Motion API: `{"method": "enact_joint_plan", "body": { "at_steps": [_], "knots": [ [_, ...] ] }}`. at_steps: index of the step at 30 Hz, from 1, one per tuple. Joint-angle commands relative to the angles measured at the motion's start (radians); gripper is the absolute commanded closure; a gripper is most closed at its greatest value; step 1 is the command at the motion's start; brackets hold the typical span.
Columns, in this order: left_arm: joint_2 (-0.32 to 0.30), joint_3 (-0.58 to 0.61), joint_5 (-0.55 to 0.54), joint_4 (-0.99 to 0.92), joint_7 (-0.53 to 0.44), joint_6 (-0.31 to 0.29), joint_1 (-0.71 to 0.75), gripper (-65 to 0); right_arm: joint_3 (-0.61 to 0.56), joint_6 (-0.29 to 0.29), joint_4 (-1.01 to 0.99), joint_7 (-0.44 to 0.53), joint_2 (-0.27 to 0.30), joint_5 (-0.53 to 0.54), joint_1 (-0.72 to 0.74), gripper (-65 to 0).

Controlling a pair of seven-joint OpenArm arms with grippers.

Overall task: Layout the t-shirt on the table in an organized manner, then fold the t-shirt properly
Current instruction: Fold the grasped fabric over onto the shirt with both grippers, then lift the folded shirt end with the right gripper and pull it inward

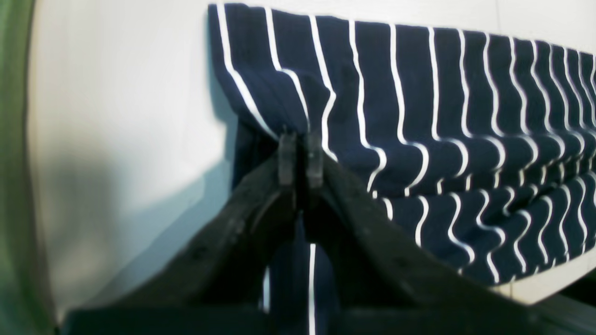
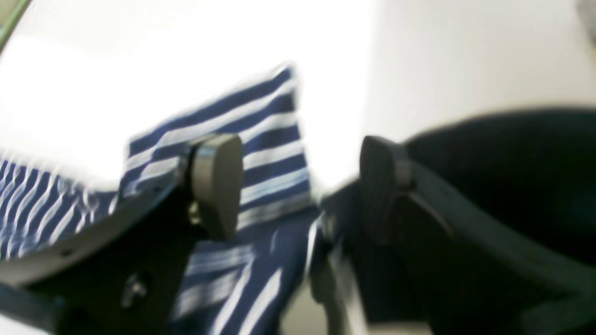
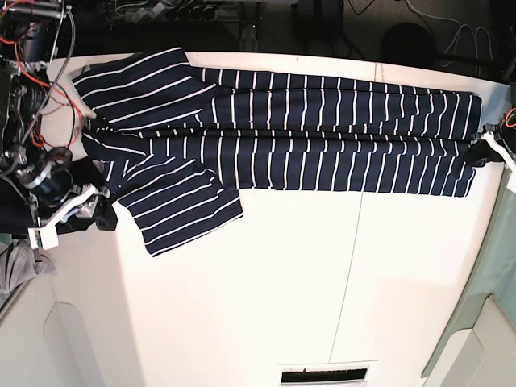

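The navy t-shirt with white stripes point(image 3: 322, 137) lies stretched across the far half of the white table point(image 3: 266, 290), sleeves at the left, hem at the right. My left gripper point(image 1: 300, 139) is shut on the shirt's hem edge point(image 1: 419, 93), which bunches into folds at the jaws. In the base view this gripper point(image 3: 482, 149) sits at the table's right edge. My right gripper point(image 2: 298, 186) is open, with a striped sleeve point(image 2: 270, 139) lying under and beyond its fingers point(image 2: 216, 181). In the base view it point(image 3: 97, 203) sits by the near sleeve at the left edge.
A thin dark seam point(image 3: 347, 266) runs across the table. A small grey cloth point(image 3: 20, 270) lies off the table's left edge. Cables and arm hardware point(image 3: 32, 48) crowd the far left corner. A slot point(image 3: 322, 375) shows at the near edge.
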Motion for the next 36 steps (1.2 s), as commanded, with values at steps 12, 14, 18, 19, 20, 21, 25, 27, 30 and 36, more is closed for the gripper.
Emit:
{"method": "enact_joint_plan", "body": {
  "at_steps": [12, 14, 18, 19, 20, 21, 25, 27, 30, 36],
  "knots": [
    [-0.027, -0.01, -0.013, 0.013, -0.004, -0.009, -0.01, 0.0, -0.243, 0.006, -0.623, 0.15, -0.01, -0.112, 0.354, -38.8],
    [-0.027, -0.01, -0.013, 0.013, -0.006, -0.009, -0.011, 0.0, -0.277, 0.026, -0.623, 0.149, -0.02, -0.108, 0.354, -38.8],
    [-0.027, -0.01, -0.012, 0.013, -0.008, -0.009, -0.01, 0.0, -0.303, 0.034, -0.609, 0.134, -0.056, -0.108, 0.354, -31.9],
    [-0.027, -0.01, -0.012, 0.013, -0.008, -0.009, -0.01, 0.0, -0.303, 0.034, -0.607, 0.131, -0.069, -0.108, 0.354, -28.2],
    [-0.027, -0.01, -0.012, 0.013, -0.008, -0.009, -0.01, 0.0, -0.303, 0.034, -0.605, 0.131, -0.079, -0.108, 0.354, -24.0],
    [-0.027, -0.01, -0.012, 0.013, -0.008, -0.009, -0.01, 0.0, -0.303, 0.034, -0.603, 0.131, -0.089, -0.108, 0.354, -19.4],
    [-0.027, -0.01, -0.014, 0.013, -0.011, -0.009, -0.013, 0.0, -0.303, 0.034, -0.583, 0.13, -0.116, -0.107, 0.354, 0.0],
    [-0.031, -0.011, -0.03, 0.013, -0.011, -0.009, -0.014, 0.0, -0.303, 0.037, -0.557, 0.13, -0.116, -0.101, 0.354, 0.0],
    [-0.043, -0.011, -0.065, 0.013, 0.001, -0.009, -0.013, 0.0, -0.302, 0.037, -0.495, 0.078, -0.112, -0.081, 0.352, 0.0],
    [-0.067, -0.011, -0.089, 0.014, 0.069, -0.009, -0.013, 0.0, -0.302, 0.041, -0.249, -0.111, -0.084, 0.106, 0.28, 0.0]
  ]
}}
